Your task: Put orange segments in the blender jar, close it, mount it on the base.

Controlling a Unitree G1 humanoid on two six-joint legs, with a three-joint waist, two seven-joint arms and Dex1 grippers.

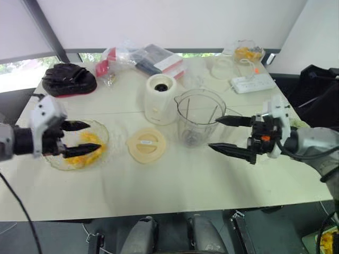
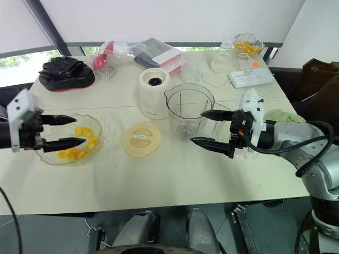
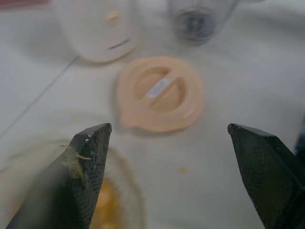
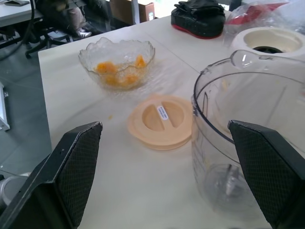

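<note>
Both wide: left gripper over the scalloped glass bowl left of the clear plastic jar, right gripper beside the jar. I'd pinch one orange segment gently.

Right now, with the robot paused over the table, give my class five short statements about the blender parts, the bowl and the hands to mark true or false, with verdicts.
1. The lid lies on the table between the glass bowl and the blender jar. True.
2. The blender jar is mounted on the base. False: it stands on the table beside the base.
3. The left hand is shut on an orange segment. False: it is open over the bowl, holding nothing.
4. Orange segments lie in the glass bowl. True.
5. The right hand is open beside the jar. True.
</note>
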